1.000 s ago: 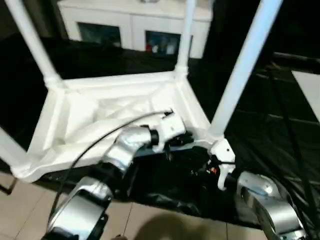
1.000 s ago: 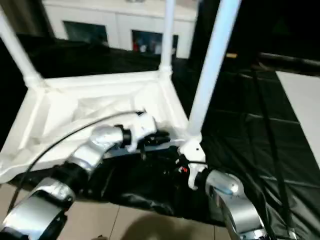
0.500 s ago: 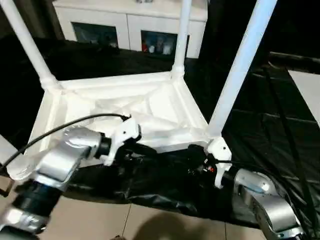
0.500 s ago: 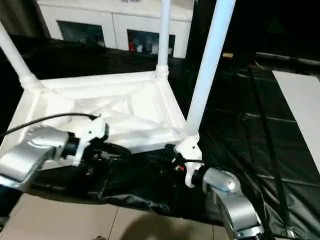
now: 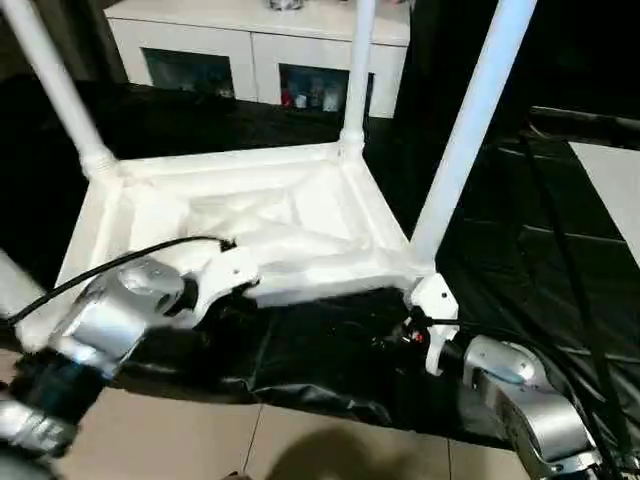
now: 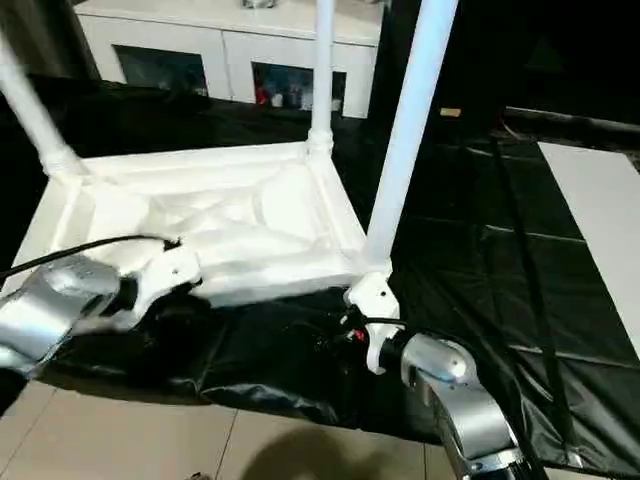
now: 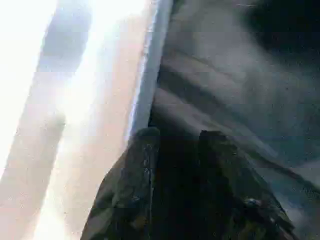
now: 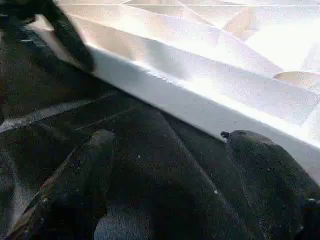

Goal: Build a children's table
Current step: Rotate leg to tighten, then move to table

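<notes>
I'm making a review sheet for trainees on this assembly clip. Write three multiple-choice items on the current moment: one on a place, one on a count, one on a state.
1. Where does the white plastic rectangular tabletop lie?
A. On the black sheet
B. On top of the white cabinet
C. Held in the air

2. How many long white tapered legs rise from its corner sockets in the left eye view?
A. One
B. Two
C. Four

3. Which way does the tabletop face?
A. Ribbed underside up
B. Ribbed underside down
C. On edge

Answers: 1 A, the black sheet spreads under it. 2 C, a far left leg, a far right leg, a near left leg and a near right leg stand upright. 3 A, the ribs show.
</notes>
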### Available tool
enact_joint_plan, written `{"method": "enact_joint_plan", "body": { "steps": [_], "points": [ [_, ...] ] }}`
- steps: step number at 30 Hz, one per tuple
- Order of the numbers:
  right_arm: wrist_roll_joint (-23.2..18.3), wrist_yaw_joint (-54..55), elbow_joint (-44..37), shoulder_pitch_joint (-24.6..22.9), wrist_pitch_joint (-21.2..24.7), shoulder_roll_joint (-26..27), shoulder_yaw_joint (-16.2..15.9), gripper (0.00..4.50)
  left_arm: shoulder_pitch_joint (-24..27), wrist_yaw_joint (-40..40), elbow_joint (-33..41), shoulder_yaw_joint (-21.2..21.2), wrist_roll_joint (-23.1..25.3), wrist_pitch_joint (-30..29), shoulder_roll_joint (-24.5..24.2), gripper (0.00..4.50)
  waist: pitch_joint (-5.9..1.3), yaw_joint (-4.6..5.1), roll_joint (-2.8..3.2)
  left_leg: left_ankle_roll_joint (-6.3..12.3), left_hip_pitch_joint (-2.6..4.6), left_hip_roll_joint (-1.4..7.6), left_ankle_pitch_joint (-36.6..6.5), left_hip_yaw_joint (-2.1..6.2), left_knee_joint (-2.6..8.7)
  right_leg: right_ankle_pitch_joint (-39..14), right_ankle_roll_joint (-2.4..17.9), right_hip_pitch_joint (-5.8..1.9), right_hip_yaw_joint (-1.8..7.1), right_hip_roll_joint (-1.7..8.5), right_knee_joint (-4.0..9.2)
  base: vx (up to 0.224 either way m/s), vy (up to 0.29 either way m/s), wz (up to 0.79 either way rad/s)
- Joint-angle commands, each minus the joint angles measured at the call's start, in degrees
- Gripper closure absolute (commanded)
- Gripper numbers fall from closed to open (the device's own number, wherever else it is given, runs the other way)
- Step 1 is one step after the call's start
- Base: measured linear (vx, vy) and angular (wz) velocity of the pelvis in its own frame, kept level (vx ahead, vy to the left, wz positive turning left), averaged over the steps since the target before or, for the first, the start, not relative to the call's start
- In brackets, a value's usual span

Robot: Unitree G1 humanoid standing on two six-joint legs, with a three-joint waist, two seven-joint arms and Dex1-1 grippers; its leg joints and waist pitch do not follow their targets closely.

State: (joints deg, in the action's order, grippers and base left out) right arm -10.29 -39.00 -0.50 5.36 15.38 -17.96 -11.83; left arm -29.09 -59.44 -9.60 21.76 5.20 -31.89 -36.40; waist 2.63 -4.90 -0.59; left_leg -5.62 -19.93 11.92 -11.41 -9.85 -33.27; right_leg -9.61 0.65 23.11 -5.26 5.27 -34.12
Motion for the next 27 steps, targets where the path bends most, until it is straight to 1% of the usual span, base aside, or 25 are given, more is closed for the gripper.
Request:
{"method": "enact_joint_plan", "body": {
  "steps": [1,3,4,5,6,7,8,9,10,11,12,13,14,15,16,17,18,19,20,21,22,23,25,26,27],
  "points": [
    [0.95,0.39,0.52,0.49,-0.52,-0.1,-0.19,0.66,-3.51,5.92,-2.88,-1.67,2.82,1.86,1.04,2.89,-3.01,0.14,0.22,0.66,-0.03,0.82,-12.73,0.07,4.15,-21.82,6.38,-2.72,2.84,2.72,4.75,0.0,0.0,0.0],
    [1.2,0.6,0.64,0.44,-0.68,-0.01,-0.31,0.66,-5.63,10.33,-6.57,-1.63,4.81,4.81,2.39,2.89,-3.01,0.08,0.07,0.81,-0.14,0.66,-12.68,0.1,4.07,-22.96,5.36,-2.66,2.68,2.57,5.03,0.0,0.0,0.0],
    [1.34,0.7,0.71,0.42,-0.78,0.01,-0.37,0.66,-6.59,12.44,-8.36,-1.36,5.7,5.78,2.82,2.89,-3.19,-0.08,0.14,0.79,-0.07,0.74,-12.29,0.2,3.96,-22.25,5.23,-2.65,2.67,2.66,4.89,0.0,0.0,0.0],
    [1.73,1.16,1.14,0.65,-1.07,0.18,-0.46,0.66,-9.32,19.28,-13.89,-0.38,8.65,9.62,3.9,2.89,-3.25,-0.06,0.2,0.7,-0.3,0.83,-11.77,0.34,4.03,-20.83,5.5,-2.85,2.65,2.71,4.61,0.0,0.0,0.0],
    [1.73,1.16,1.14,0.65,-1.07,0.18,-0.46,0.66,-9.32,19.28,-13.89,-0.38,8.65,9.62,3.9,2.89,-3.09,0.0,0.26,0.98,-0.52,0.63,-12.0,0.34,4.01,-21.14,5.06,-2.75,2.53,2.39,4.84,0.0,0.0,0.0],
    [1.9,1.36,1.32,0.76,-1.19,0.26,-0.49,0.66,-10.36,22.21,-16.04,-0.01,9.94,10.94,4.28,2.89,-3.33,-0.05,0.18,0.73,-0.36,0.65,-12.25,0.38,3.85,-20.94,4.67,-2.86,2.48,2.54,4.69,0.0,0.0,0.0],
    [2.08,1.6,1.48,0.86,-1.36,0.34,-0.49,0.66,-11.3,25.02,-18.11,0.69,11.67,13.07,4.46,2.89,-3.44,-0.01,0.1,0.82,-0.5,0.67,-11.56,0.46,3.82,-19.53,4.49,-2.95,2.48,2.45,4.52,0.0,0.0,0.0],
    [2.27,1.9,1.54,0.93,-1.46,0.49,-0.55,0.66,-12.19,28.78,-20.67,1.21,13.59,15.14,4.78,2.89,-3.51,-0.09,0.42,0.74,-0.46,0.78,-11.23,0.56,3.85,-18.7,4.79,-3.0,2.51,2.58,4.39,0.0,0.0,0.0],
    [2.32,1.99,1.52,0.93,-1.48,0.53,-0.56,0.66,-12.39,30.0,-21.34,1.25,14.1,15.68,4.92,2.89,-3.46,0.12,0.42,0.74,-0.65,0.72,-11.05,0.55,3.82,-17.19,5.04,-3.05,2.47,2.37,4.39,0.0,0.0,0.0],
    [2.4,2.11,1.5,0.92,-1.51,0.58,-0.58,0.66,-12.64,31.96,-22.17,1.31,14.88,16.55,5.11,2.89,-3.58,0.08,0.33,0.68,-0.74,0.72,-10.66,0.62,3.76,-16.07,5.63,-3.23,2.45,2.47,4.06,0.0,0.0,0.0],
    [2.44,2.24,1.33,0.8,-1.48,0.62,-0.6,0.66,-12.56,34.23,-22.45,0.76,15.23,17.73,5.55,2.89,-3.58,0.08,0.59,0.61,-0.67,0.78,-10.56,0.63,3.78,-15.46,5.98,-3.19,2.5,2.51,3.99,0.0,0.0,0.0],
    [2.47,2.32,1.18,0.69,-1.46,0.64,-0.61,0.66,-12.45,35.6,-22.5,0.34,15.4,18.57,5.83,2.89,-3.63,0.18,0.64,0.69,-0.69,0.85,-10.25,0.61,3.73,-13.7,6.88,-3.17,2.55,2.51,3.84,0.0,0.0,0.0],
    [2.51,2.37,0.93,0.49,-1.44,0.61,-0.58,0.66,-11.71,36.32,-21.5,-1.27,14.12,19.89,6.58,2.89,-3.76,0.08,0.8,0.74,-0.48,0.91,-9.98,0.55,3.58,-12.05,7.95,-3.1,2.6,2.57,3.67,0.0,0.0,0.0],
    [2.52,2.51,0.34,0.01,-1.38,0.65,-0.31,0.66,-9.75,36.46,-18.92,-5.83,9.49,21.7,8.94,2.89,-3.77,0.12,0.69,0.89,-0.6,0.89,-9.59,0.51,3.52,-10.92,8.62,-3.18,2.62,2.58,3.56,0.0,0.0,0.0],
    [2.49,2.6,0.04,-0.24,-1.36,0.68,-0.16,0.66,-8.69,36.14,-17.5,-8.08,7.02,22.44,10.15,2.89,-3.8,0.06,0.68,0.89,-0.67,0.99,-8.91,0.42,3.47,-8.51,10.28,-3.26,2.67,2.65,3.34,0.0,0.0,0.0],
    [2.53,2.97,-0.44,-0.64,-1.67,0.82,0.02,0.66,-7.44,36.56,-16.34,-10.97,3.67,24.06,11.98,2.89,-3.88,0.0,0.67,1.03,-0.71,1.04,-8.44,0.46,3.4,-7.31,11.05,-3.36,2.66,2.74,3.08,0.0,0.0,0.0],
    [2.56,3.23,-0.75,-0.9,-1.92,0.92,0.12,0.66,-6.71,36.91,-15.76,-12.66,1.61,25.19,13.12,2.89,-3.92,-0.03,0.92,1.39,-0.71,1.01,-8.2,0.3,3.25,-5.17,12.12,-3.26,2.7,2.6,3.02,0.0,0.0,0.0],
    [2.81,5.12,-1.17,-0.84,-2.22,1.6,1.09,0.66,-4.1,38.95,-12.18,-17.06,-2.37,23.38,16.16,2.89,-4.02,-0.16,1.04,1.77,-0.65,1.01,-8.06,0.31,3.23,-3.81,12.68,-3.3,2.66,2.53,2.76,0.0,0.0,0.0],
    [3.15,6.84,-1.34,-0.71,-2.49,2.2,1.86,0.66,-2.25,40.81,-9.98,-19.47,-4.42,22.95,17.83,2.89,-3.98,0.05,0.96,1.99,-0.96,1.11,-7.38,0.34,3.23,-1.91,13.39,-3.51,2.64,2.62,2.49,0.0,0.0,0.0],
    [3.87,10.42,-1.39,-0.33,-3.09,3.51,3.49,0.66,1.19,43.01,-5.9,-22.84,-7.5,22.33,20.09,2.89,-4.07,0.02,0.95,1.94,-0.85,1.24,-7.22,0.34,3.09,-1.46,13.78,-3.54,2.65,2.75,2.36,0.0,0.0,0.0],
    [3.91,10.76,-1.38,-0.29,-3.1,3.65,3.66,0.66,1.5,43.23,-5.59,-23.0,-7.65,22.51,20.2,2.89,-3.71,0.38,0.63,2.16,-1.26,1.1,-8.04,0.26,3.32,-3.41,13.7,-3.66,2.58,2.74,2.7,0.0,0.0,0.0],
    [4.28,13.6,-1.33,0.08,-3.19,4.8,5.02,0.66,4.12,45.08,-2.99,-24.3,-8.95,23.98,21.17,2.89,-3.78,0.22,0.86,2.02,-0.92,1.05,-8.88,0.22,3.3,-5.38,13.26,-3.51,2.51,2.7,2.88,0.0,0.0,0.0],
    [5.36,19.21,-1.18,0.67,-4.12,6.97,7.43,0.66,8.86,49.68,0.85,-25.77,-8.7,26.99,22.36,2.89,-3.38,0.94,0.97,1.71,-0.74,1.08,-12.72,0.22,3.67,-13.05,10.07,-3.14,2.53,2.51,3.91,0.0,0.0,0.0],
    [6.39,23.19,-1.38,1.12,-4.82,8.39,8.82,0.66,13.42,52.05,4.61,-26.88,-7.94,28.96,23.19,2.89,-3.17,1.35,1.01,1.39,-0.57,1.01,-14.6,0.17,3.77,-16.56,8.42,-2.84,2.48,2.34,4.42,0.0,0.0,0.0],
    [6.44,24.23,-1.47,1.29,-4.76,8.81,9.22,0.66,15.17,52.55,6.12,-27.53,-7.46,29.46,23.68,2.89,-3.12,1.53,0.99,1.19,-0.63,0.99,-15.05,0.27,3.85,-17.85,7.76,-2.88,2.42,2.32,4.49,0.0,0.0,0.0]
  ]
}}
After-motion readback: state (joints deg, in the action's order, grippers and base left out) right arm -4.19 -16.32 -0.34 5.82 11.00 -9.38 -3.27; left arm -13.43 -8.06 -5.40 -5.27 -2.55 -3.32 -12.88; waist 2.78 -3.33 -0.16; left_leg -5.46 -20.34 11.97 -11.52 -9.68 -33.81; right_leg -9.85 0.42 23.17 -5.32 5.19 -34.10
